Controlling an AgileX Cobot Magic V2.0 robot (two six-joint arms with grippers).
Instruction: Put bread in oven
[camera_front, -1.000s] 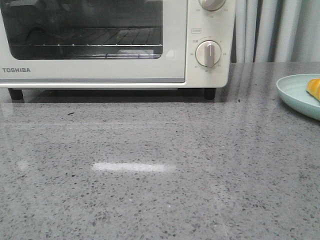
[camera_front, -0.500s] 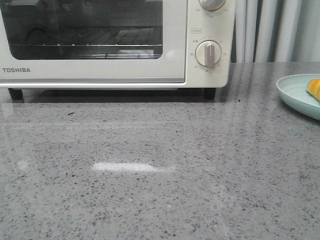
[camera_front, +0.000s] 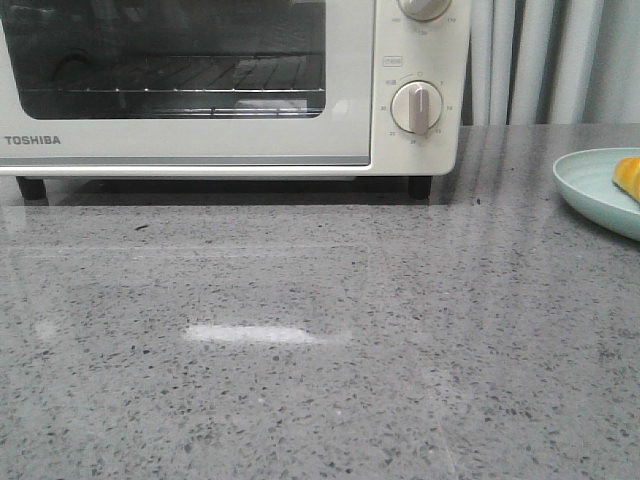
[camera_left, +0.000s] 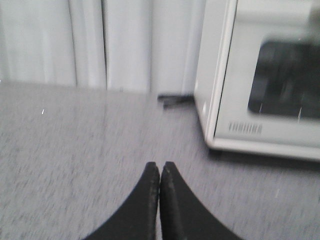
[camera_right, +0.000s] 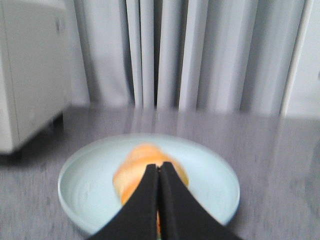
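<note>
My left gripper (camera_left: 159, 172) is pinched closed with nothing in it, low over the grey table (camera_front: 300, 380) beside the oven (camera_front: 230, 90); the oven door looks closed, though that view is blurry; next the door must come down; my right gripper (camera_right: 159, 175) is closed and empty too, over the bread (camera_right: 145, 172) on the plate (camera_right: 90, 180); it must open before grabbing.
</note>
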